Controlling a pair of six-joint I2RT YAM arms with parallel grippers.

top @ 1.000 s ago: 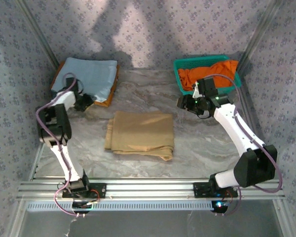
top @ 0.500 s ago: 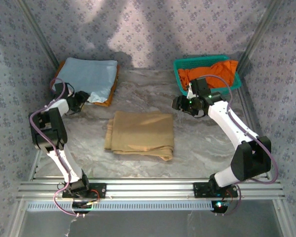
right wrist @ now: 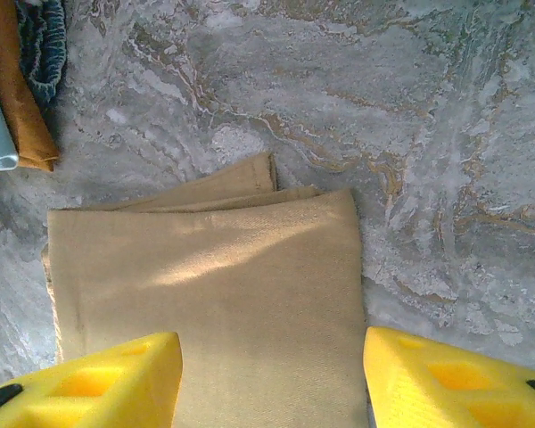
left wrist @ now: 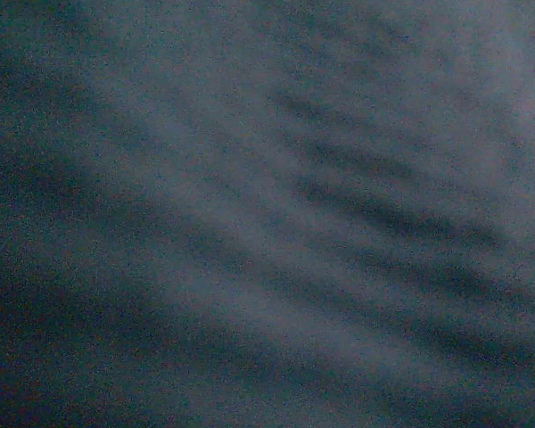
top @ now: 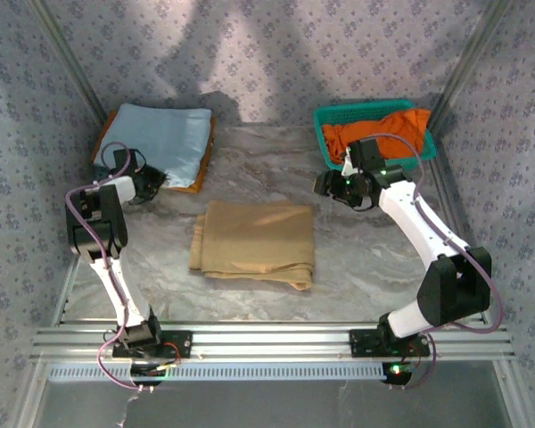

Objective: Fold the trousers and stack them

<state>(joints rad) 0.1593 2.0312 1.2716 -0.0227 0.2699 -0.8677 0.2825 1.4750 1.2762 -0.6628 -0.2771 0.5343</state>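
Noting positions: right gripper (right wrist: 272, 374) hangs above the table (top: 366, 259) with its yellow fingers (right wrist: 98, 374) well apart and nothing between them. The trousers (top: 254, 242) lie below it and to its left, folded into a flat tan rectangle on the marble, apart from both arms. From the right wrist the folded cloth sits ahead of and under the finger gap, with stacked layer edges showing at its far side. Left gripper (top: 152, 185) is closed, right at the near corner of the light blue cloth (top: 160, 138). Its wrist camera gives nothing but blurred dark cloth pressed close, so I cannot tell whether fabric is pinched in the jaws or merely touched. Risk 1: if the left jaws do hold a corner of that cloth, any pull-back drags it off the brown cloth (top: 189, 185) under it and spoils the pile the trousers probably belong on. Risk 2: the right fingers, coming down on the trousers, may catch only the top layer, since the layer edges are loose and staggered; a lift then opens the fold. Risk 3: the corner of the trousers nearest the right arm's base looks lumpy, so a one-sided grip may let the rest sag and slide. Risk 4: carrying the bundle toward the pile puts both arms in the same space. The orange garment (top: 379, 129) in the green basket (top: 321, 116) lies just behind the right gripper, so a backward swing could snag it.
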